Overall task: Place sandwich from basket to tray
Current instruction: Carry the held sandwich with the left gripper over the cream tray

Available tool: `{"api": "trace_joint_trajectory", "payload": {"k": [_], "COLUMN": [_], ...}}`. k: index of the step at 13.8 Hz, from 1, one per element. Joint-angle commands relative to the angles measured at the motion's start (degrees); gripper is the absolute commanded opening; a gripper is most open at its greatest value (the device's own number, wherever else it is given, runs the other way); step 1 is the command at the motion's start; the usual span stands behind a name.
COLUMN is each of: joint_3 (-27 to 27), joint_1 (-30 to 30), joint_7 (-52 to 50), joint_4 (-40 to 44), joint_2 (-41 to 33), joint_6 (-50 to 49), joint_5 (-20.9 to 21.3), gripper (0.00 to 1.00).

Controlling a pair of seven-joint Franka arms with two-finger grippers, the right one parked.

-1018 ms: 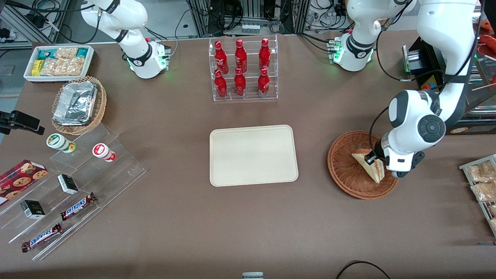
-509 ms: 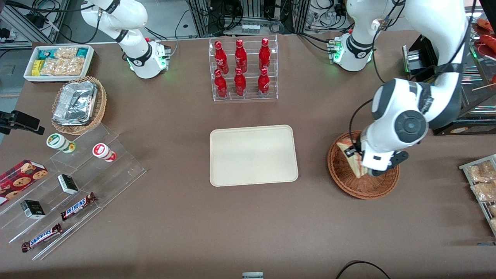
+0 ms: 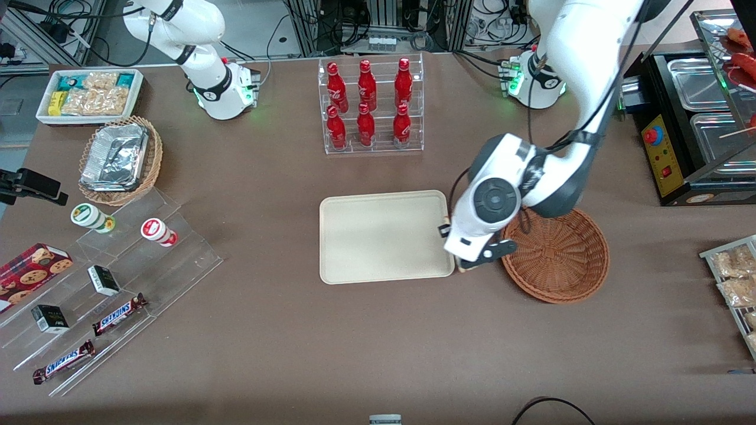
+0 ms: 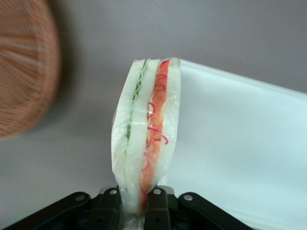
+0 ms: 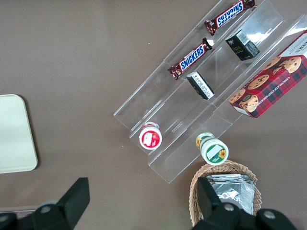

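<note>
My left gripper [image 4: 133, 203] is shut on the sandwich [image 4: 146, 134], a wrapped pale wedge with green and red-orange filling, held on edge by its narrow end. In the front view the gripper [image 3: 466, 264] hangs above the table in the gap between the cream tray [image 3: 384, 236] and the reddish-brown basket [image 3: 555, 257]; the wrist hides nearly all of the sandwich there. The basket holds nothing. In the left wrist view the sandwich hangs over the tray's rim [image 4: 240, 143], with the basket [image 4: 24, 72] off to one side.
A clear rack of red bottles [image 3: 371, 106] stands farther from the front camera than the tray. A black appliance [image 3: 679, 136] and snack packets [image 3: 735, 283] sit toward the working arm's end. A foil-lined tan basket [image 3: 118, 159], white snack bin [image 3: 88, 94] and acrylic steps [image 3: 118, 277] lie toward the parked arm's end.
My gripper has lifted the sandwich out of the basket and carried it sideways to the tray's edge. The basket now holds nothing.
</note>
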Motion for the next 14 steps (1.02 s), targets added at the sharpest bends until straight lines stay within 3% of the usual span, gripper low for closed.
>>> {"api": "trace_joint_trajectory", "payload": {"k": [1,7,9,14], "joint_3": [0.54,1.42,1.33,1.42], "joint_1": [-5.07,-14.66,-15.46,-16.42], "joint_7": [-4.09,-12.27,-15.43,-16.85], "joint_4": [8.24,12.47,14.4,17.39], "joint_2": [5.53,11.08,13.36,16.18], "joint_6": [-0.25,5.29,5.21,2.4], "joint_5": [-1.66,0.78,4.82,8.0], "gripper": [0.0,0.0,0.0,0.0]}}
